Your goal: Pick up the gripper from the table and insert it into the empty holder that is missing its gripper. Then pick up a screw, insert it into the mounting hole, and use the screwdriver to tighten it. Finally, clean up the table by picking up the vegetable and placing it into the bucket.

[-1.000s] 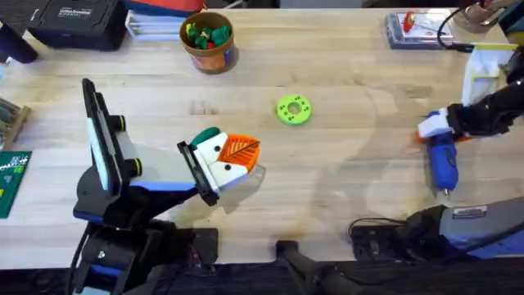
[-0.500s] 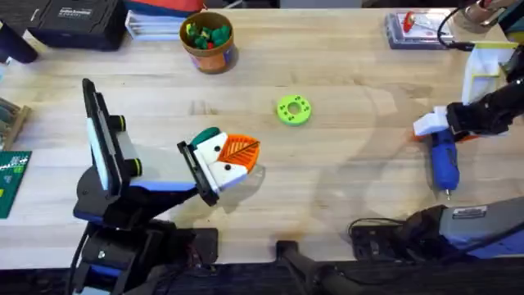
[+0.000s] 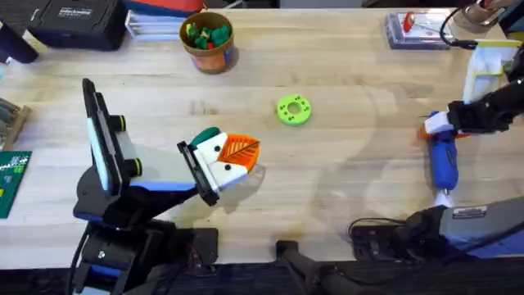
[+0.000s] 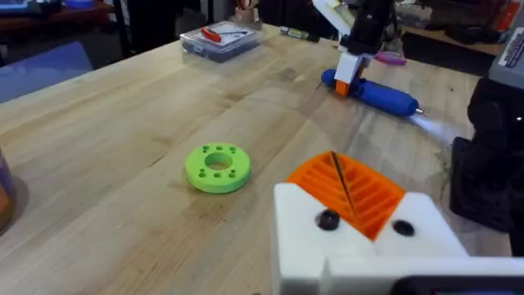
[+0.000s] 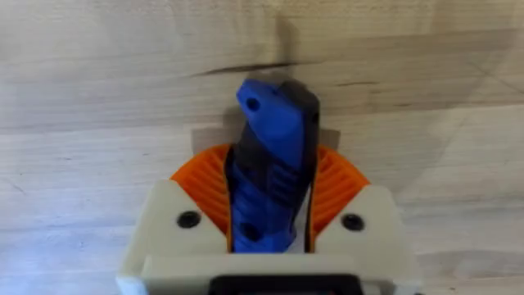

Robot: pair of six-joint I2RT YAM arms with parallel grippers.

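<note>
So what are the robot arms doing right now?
The right pincer is clamped on the blue screwdriver at the table's right side, its orange pads on both sides of the handle. The left pincer sits near the middle, beside a lime-green disc. The bucket of toy pieces stands at the back.

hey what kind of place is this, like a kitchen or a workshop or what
Most likely a robotics lab or workshop bench. A wooden table carries a blue screwdriver, a clear parts box, a black case and a green circuit board.
</note>
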